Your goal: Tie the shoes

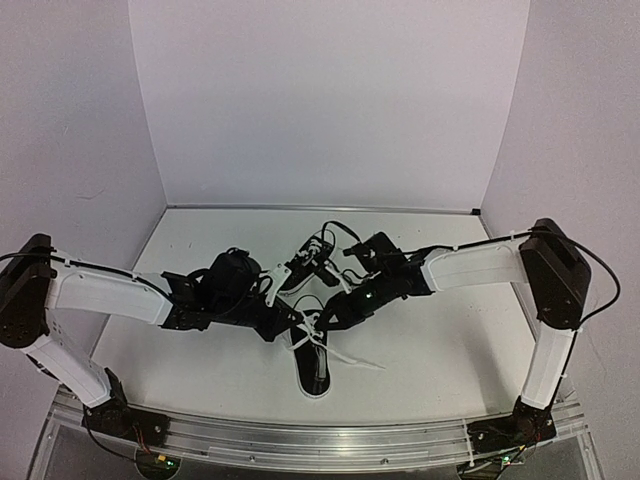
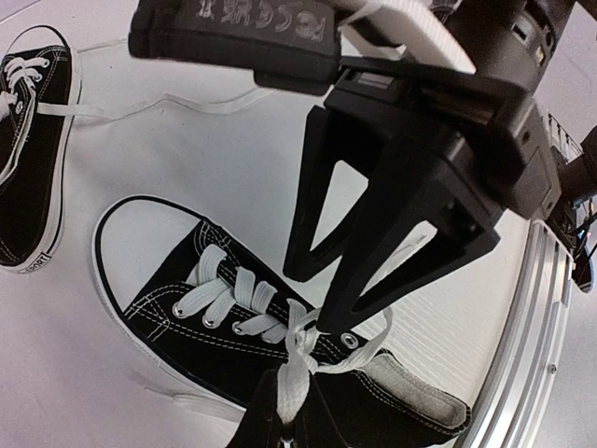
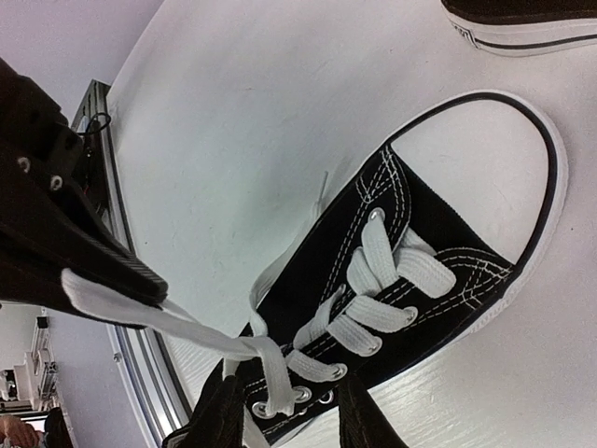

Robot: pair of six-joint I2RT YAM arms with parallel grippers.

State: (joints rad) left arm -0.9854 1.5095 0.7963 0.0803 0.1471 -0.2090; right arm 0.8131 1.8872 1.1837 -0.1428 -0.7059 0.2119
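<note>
Left wrist view: my left gripper (image 2: 284,415) is pinched tight on the flat woven lace (image 2: 297,369) of the near shoe (image 2: 201,308), by the table's front edge (image 2: 522,373). The second shoe (image 2: 33,159) shows its laces here. Right wrist view: right gripper (image 3: 289,387) fingers stand apart, straddling the top eyelets (image 3: 303,397). Black canvas, smooth white toe cap (image 3: 476,168).

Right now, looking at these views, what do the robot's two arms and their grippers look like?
Both the left arm and right arm have white link shells between black joints, with thin black cables running along them. The left gripper and right gripper are matte black with two fingers each; the left's taper to narrow tips. The right one's housing bears raised lettering I can't read.
</note>
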